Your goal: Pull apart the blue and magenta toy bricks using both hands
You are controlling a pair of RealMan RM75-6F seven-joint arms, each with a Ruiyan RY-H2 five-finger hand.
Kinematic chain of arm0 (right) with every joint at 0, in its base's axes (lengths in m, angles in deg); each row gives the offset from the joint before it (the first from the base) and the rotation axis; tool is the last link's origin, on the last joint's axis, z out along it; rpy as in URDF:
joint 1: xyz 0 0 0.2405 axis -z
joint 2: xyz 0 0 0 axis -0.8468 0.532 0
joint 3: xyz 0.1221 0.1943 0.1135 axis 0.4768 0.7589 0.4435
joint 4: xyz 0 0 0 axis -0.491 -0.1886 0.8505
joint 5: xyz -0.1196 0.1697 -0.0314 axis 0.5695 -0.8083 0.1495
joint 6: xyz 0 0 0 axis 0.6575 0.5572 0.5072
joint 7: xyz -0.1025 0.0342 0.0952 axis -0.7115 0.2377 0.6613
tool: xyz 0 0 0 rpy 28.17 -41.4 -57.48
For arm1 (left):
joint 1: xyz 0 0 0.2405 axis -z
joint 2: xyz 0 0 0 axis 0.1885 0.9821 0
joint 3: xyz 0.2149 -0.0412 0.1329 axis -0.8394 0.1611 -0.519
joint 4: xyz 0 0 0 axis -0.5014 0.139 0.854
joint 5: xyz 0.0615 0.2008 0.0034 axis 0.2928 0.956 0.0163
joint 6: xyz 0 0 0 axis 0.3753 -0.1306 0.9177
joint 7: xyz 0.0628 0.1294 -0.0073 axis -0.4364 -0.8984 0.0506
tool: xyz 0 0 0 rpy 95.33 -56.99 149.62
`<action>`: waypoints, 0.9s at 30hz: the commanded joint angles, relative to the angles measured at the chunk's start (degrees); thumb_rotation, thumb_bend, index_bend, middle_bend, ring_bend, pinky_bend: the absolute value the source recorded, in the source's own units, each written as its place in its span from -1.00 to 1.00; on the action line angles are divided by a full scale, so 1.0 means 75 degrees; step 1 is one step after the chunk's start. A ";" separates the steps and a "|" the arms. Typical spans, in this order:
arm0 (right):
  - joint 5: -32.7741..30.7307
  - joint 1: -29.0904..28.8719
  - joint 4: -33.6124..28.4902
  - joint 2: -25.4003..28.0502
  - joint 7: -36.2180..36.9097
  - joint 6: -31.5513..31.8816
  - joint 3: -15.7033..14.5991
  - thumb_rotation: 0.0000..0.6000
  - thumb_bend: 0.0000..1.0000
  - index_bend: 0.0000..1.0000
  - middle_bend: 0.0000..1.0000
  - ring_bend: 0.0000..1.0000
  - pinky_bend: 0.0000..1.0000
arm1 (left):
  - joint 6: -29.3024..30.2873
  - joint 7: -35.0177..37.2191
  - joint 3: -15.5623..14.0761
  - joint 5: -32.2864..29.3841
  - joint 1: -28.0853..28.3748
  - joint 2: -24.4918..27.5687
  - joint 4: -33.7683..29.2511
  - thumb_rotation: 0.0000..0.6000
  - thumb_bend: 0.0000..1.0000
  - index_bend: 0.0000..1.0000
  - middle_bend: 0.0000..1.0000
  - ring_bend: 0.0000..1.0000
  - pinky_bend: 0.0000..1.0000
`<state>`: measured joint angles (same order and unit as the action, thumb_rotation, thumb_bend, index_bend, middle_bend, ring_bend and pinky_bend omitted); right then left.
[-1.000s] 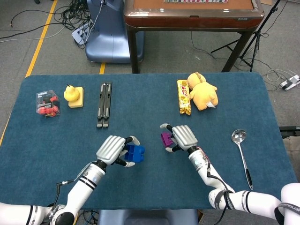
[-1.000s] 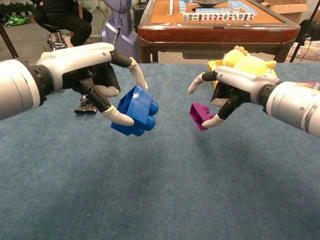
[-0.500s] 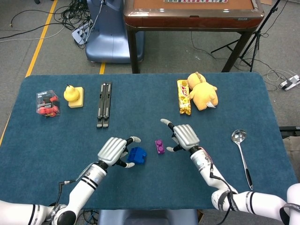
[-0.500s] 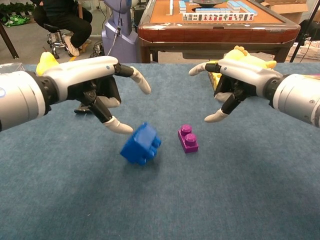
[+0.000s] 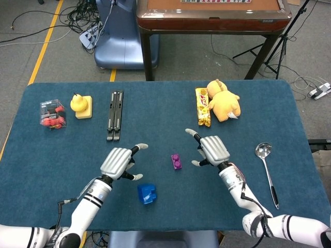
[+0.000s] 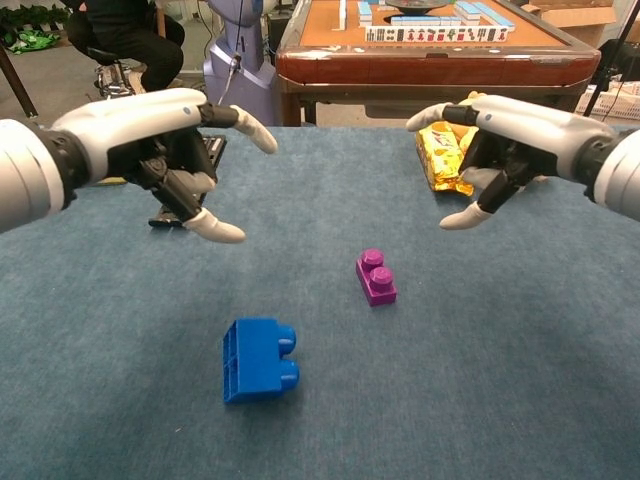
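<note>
Blue felt covers the table (image 5: 248, 98), the biggest thing in view, and everything else lies on it. Both arms reach in from the near edge. The left hand (image 5: 118, 161) hangs above the cloth with its fingers spread and nothing in them; the right hand (image 5: 213, 150) does the same on the other side, fingers apart and empty. 1 second ago each was pinching a brick in the air; half a second ago both had let go, and since then they have drawn further apart and away from the bricks.

Along the far side sit a yellow plush toy (image 5: 224, 99) touching a snack packet (image 5: 202, 106), a black folded stand (image 5: 115, 114), a yellow pear (image 5: 80, 105) and a small clear box of red pieces (image 5: 52, 113). A metal spoon (image 5: 266, 165) lies to the right of the right hand.

The blue brick (image 5: 147, 194) now rests on its side near the front edge, just below and to the right of the left hand; half a second ago it was tumbling beneath that hand. The magenta brick (image 5: 176, 161), the smallest piece, stands studs up between the 2 hands, where it landed half a second ago, and is clearly apart from the blue one.

With the 2 bricks separated and both set down untouched, the pulling apart looks finished; I judge only the retreat of the hands remains.
</note>
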<state>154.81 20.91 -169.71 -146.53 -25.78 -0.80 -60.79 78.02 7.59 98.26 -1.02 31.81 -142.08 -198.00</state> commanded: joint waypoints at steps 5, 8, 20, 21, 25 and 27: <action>0.0481 0.0561 -0.0713 0.1014 -0.0096 0.0469 -0.0441 1.00 -1.00 -0.53 0.07 0.24 0.71 | 0.0709 -0.0105 -0.0202 0.0380 -0.0557 0.0819 -0.0573 1.00 -0.80 -0.53 0.44 0.45 0.99; 0.0809 0.0842 -0.0974 0.1498 0.0085 0.0701 -0.0624 1.00 -1.00 -0.49 -0.14 -0.01 0.48 | 0.1061 -0.0128 -0.0380 0.0659 -0.0881 0.1248 -0.0765 1.00 -0.80 -0.53 0.17 0.28 0.86; 0.2225 0.2101 -0.1278 0.2711 0.0924 0.2019 -0.1343 1.00 -1.00 -0.43 -0.29 -0.26 -0.09 | 0.1750 0.0522 -0.0999 0.1271 -0.2152 0.3072 -0.1490 1.00 -0.80 -0.57 -0.19 -0.16 0.20; 0.2253 0.2190 -0.1295 0.2759 0.0961 0.2107 -0.1374 1.00 -1.00 -0.43 -0.29 -0.26 -0.10 | 0.1802 0.0564 -0.1025 0.1315 -0.2235 0.3180 -0.1501 1.00 -0.80 -0.57 -0.19 -0.17 0.19; 0.2382 0.2557 -0.1313 0.2964 0.1095 0.2469 -0.1480 1.00 -1.00 -0.43 -0.29 -0.26 -0.10 | 0.2035 0.0755 -0.1106 0.1495 -0.2593 0.3607 -0.1506 1.00 -0.80 -0.57 -0.19 -0.17 0.17; 0.2450 0.2706 -0.1325 0.3051 0.1120 0.2623 -0.1520 1.00 -1.00 -0.43 -0.29 -0.27 -0.10 | 0.2120 0.0865 -0.1157 0.1574 -0.2757 0.3766 -0.1528 1.00 -0.80 -0.57 -0.19 -0.17 0.17</action>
<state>172.69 40.49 -179.50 -124.23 -17.71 18.15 -71.81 93.25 13.36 90.02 10.16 11.98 -114.65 -209.26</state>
